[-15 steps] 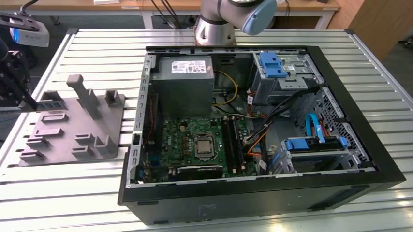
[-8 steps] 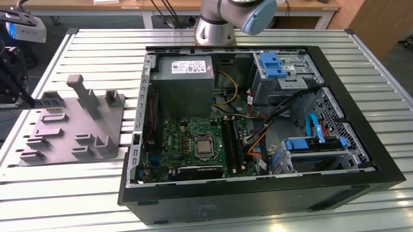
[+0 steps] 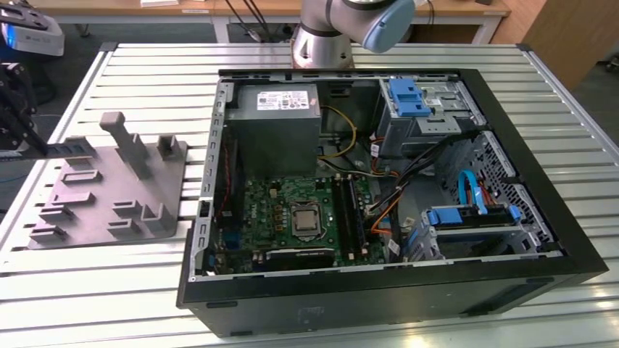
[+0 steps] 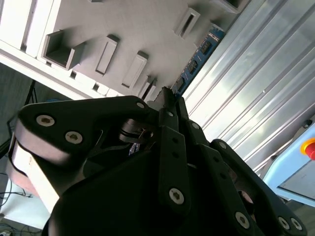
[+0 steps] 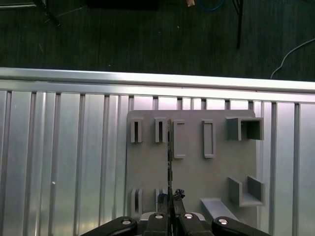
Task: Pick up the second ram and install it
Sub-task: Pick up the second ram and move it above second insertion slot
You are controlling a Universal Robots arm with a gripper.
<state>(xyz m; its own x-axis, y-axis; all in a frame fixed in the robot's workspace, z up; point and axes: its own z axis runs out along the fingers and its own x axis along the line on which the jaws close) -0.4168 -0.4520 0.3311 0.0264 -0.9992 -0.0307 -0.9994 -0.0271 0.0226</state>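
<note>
Jaws: closed tight on one end of the second ram (image 5: 169, 157). The black fingertips (image 5: 178, 196) press on it from both sides.
Second ram: a thin stick held between the jaws, and it pokes out straight past the tips. In the first wrist view you see only its skinny edge. In the second wrist view (image 4: 201, 51) you see its flat side, a blue-green board with small dark chips.
Touching or not: I cannot tell if the far end of the stick touches anything.
Tray: a gray tray (image 5: 197, 177) sits right under the jaws. It has long thin slots and little open boxes. The stick lines up between two of the slots. In the exterior view the tray (image 3: 97, 196) has one tall post.
Counter: a shiny silver counter (image 5: 64, 162) with long ribs lies under the tray and goes out past the jaws on every side.
Computer case: a big black open case (image 3: 387, 293) lies on the counter beside the tray, well apart from the jaws. A green board (image 3: 285, 210) is inside it.
Floor: a dark floor (image 5: 123, 34) lies beyond the counter's edge, farthest from the jaws.
</note>
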